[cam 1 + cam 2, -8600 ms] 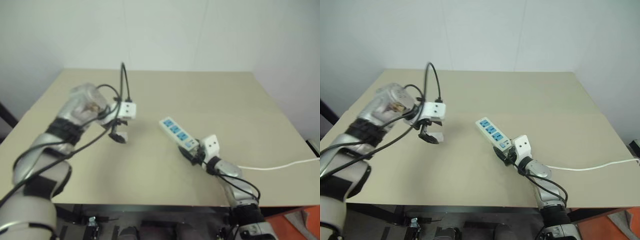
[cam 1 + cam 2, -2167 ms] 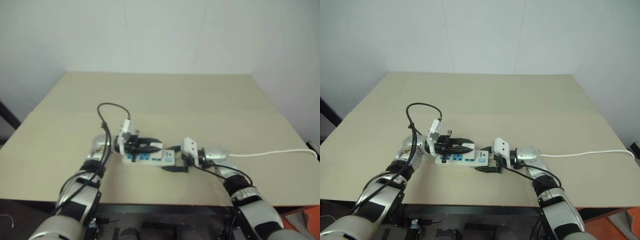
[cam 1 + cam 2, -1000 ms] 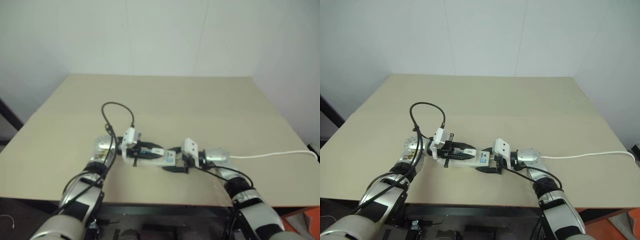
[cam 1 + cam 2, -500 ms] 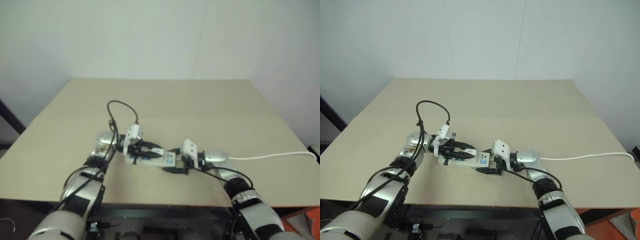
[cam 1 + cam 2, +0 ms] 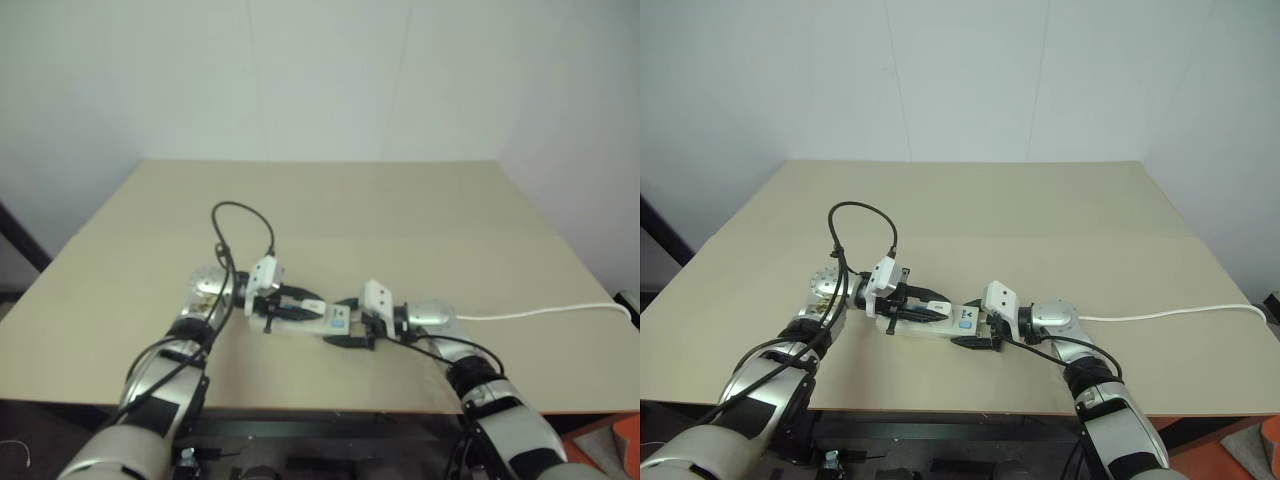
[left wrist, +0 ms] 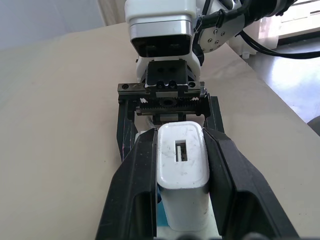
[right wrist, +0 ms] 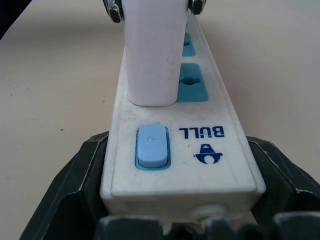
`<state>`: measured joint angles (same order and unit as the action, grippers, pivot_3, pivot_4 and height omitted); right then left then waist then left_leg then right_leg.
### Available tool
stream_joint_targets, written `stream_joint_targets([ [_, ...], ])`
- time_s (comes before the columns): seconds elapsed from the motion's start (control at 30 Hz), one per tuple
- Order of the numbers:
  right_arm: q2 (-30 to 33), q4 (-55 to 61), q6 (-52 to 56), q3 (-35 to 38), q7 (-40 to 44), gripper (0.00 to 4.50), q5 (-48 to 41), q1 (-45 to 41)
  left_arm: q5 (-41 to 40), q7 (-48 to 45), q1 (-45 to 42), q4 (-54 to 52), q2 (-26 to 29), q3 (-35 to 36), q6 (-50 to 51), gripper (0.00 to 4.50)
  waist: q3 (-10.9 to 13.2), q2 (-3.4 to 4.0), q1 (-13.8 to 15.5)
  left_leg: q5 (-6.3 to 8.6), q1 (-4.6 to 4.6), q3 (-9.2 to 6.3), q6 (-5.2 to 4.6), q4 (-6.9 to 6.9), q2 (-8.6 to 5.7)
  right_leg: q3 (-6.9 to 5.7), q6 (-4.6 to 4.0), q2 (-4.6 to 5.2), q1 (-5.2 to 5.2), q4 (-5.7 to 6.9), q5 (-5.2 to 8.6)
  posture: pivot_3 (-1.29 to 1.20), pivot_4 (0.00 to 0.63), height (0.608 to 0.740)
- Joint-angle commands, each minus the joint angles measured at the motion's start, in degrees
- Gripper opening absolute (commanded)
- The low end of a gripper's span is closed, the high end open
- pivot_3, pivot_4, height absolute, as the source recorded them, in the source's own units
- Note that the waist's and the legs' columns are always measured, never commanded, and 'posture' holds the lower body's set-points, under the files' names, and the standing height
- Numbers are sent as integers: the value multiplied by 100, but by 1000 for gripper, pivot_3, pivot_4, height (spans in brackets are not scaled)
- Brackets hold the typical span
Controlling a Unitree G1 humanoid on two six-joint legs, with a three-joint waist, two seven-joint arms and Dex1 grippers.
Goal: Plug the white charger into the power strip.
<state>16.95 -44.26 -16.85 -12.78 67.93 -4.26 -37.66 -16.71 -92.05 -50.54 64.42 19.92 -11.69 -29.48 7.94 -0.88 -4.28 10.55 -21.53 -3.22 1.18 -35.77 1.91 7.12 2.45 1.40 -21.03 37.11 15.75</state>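
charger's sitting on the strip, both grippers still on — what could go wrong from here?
1. The white charger stands on the power strip but may not be fully seated; releasing now could leave it loose.
2. The left gripper clamps the charger's sides, so pulling away before opening could drag it back out.
3. The right gripper braces only the strip's switch end; the far end may lift or swivel under pressure.

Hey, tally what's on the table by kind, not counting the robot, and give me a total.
White charger: 1
Power strip: 1
Total: 2
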Motion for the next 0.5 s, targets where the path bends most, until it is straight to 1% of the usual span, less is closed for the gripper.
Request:
stream_joint_targets([
  [0.03, 49, 178, -270, -39, 179, 3416, 33, 22, 905, 453, 428, 809, 414, -213, 260, 1020, 0, 0, -2, 0, 0, 0, 0, 1, 0, 0, 0, 0, 0, 0, 0, 0, 150, 740],
  [0.17, 36, 184, -270, -36, 162, 3416, 37, 27, 803, 391, 395, 833, 374, -123, 535, 1020, -1, -1, -9, 0, 3, 0, 0, 2, 0, 0, 0, 0, 0, 0, 0, 0, 150, 740],
  [0.23, 30, 186, -268, -32, 156, 3416, 34, 32, 640, 462, 369, 808, 311, 57, 605, 1741, -1, -1, -19, 0, 3, -1, 0, 3, 0, 0, -1, 0, 0, 0, 1, 0, 150, 740],
  [0.27, 28, 185, -269, -30, 153, 3416, 33, 35, 585, 466, 341, 802, 280, 153, 645, 1986, 2, 4, -82, 0, 3, -1, 0, 3, 0, 0, -1, 0, -2, 0, 1, 0, 150, 740],
  [0.3, 27, 187, -272, -29, 152, 3416, 36, 42, 555, 422, 304, 796, 254, 257, 651, 2294, 5, 2, -109, 0, -3, 4, -1, 7, -2, 10, 0, -1, -12, 0, 1, 0, 150, 740],
  [0.33, 27, 188, -275, -29, 151, 3416, 38, 52, 534, 359, 258, 778, 227, 359, 642, 2703, 5, 2, -107, 0, -26, -6, -1, 9, -1, -6, 1, 0, -21, -1, 1, 0, 150, 740],
  [0.37, 26, 185, -279, -30, 151, 3416, 41, 57, 538, 309, 230, 769, 211, 435, 627, 2919, 5, 2, -115, 0, -26, -6, -1, 9, 0, -5, 9, -1, -23, -2, -3, 0, 150, 740],
  [0.5, 20, 165, -306, -33, 139, 3416, 51, 55, 454, 29, 125, 702, 135, 772, 568, 4127, 9, -4, -127, 0, -49, -4, -1, 11, -1, -5, 34, -1, -39, -7, -17, 0, 150, 740],
])
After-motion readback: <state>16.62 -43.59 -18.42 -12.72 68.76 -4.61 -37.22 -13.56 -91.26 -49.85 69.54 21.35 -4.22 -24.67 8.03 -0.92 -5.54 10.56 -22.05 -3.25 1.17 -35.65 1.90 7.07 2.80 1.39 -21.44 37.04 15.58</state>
